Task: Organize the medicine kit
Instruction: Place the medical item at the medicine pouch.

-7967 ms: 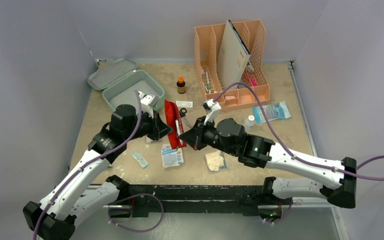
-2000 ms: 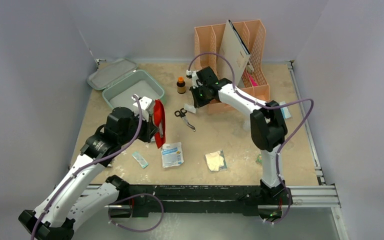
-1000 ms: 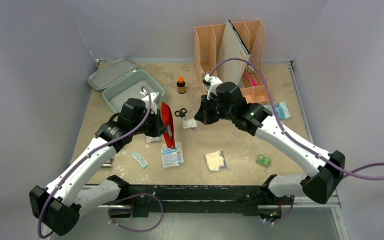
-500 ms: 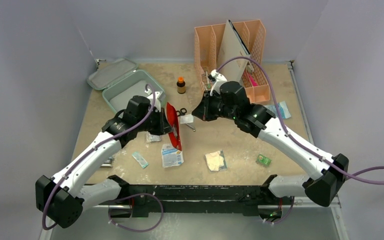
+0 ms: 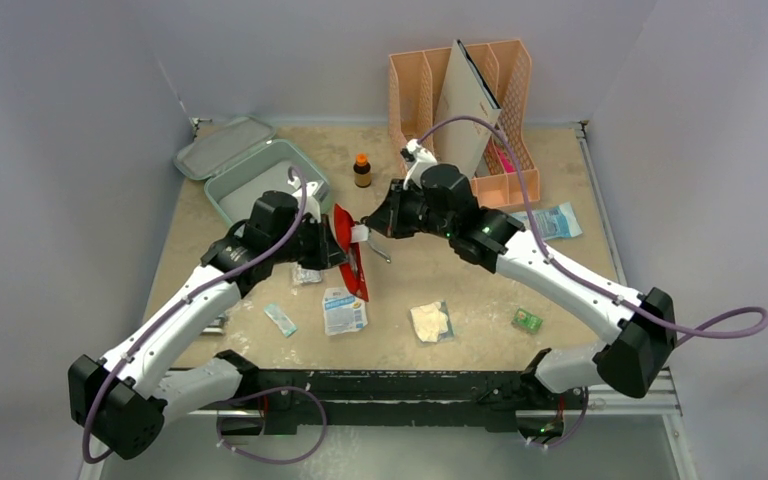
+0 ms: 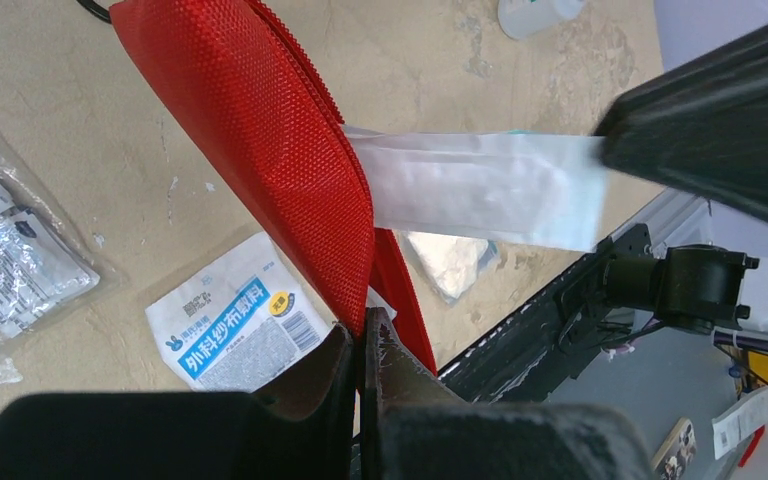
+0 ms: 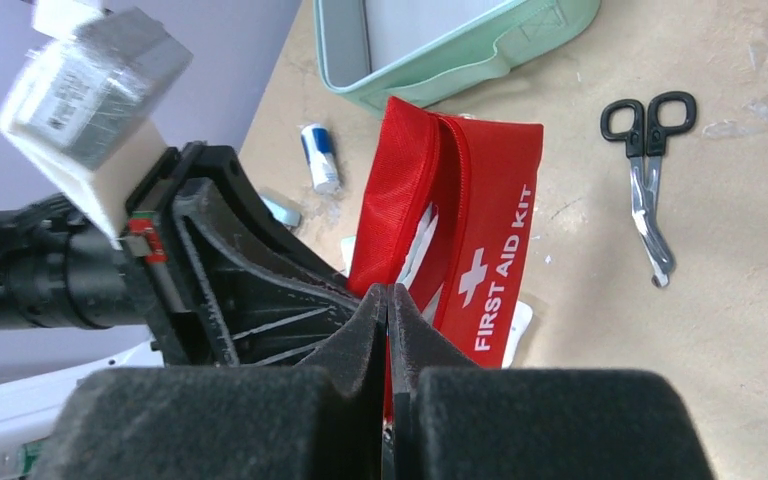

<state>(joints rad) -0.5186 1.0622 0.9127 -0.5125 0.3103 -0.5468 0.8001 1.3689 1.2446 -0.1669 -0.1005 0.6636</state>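
The medicine kit (image 5: 255,180), a mint-green case, lies open at the back left with its lid (image 5: 222,147) flat behind it; the right wrist view shows its wall (image 7: 460,55). My left gripper (image 5: 332,250) is shut on the lower edge of a red first-aid pouch (image 6: 260,150), holding it upright with its mouth open. My right gripper (image 5: 372,222) is shut on a flat white packet (image 6: 480,185). The packet's far end is inside the pouch mouth. The pouch (image 7: 490,230) reads FIRST AID KIT.
Black scissors (image 7: 650,170) lie just to the right of the pouch. A brown bottle (image 5: 362,170) and a peach file organizer (image 5: 460,110) stand at the back. Near the front lie a blue-printed gauze packet (image 5: 344,310), a beige pad packet (image 5: 430,322) and a small green item (image 5: 527,320).
My right gripper has carried the white packet leftward until its end entered the pouch mouth. The left arm has brought the pouch slightly right and holds it upright.
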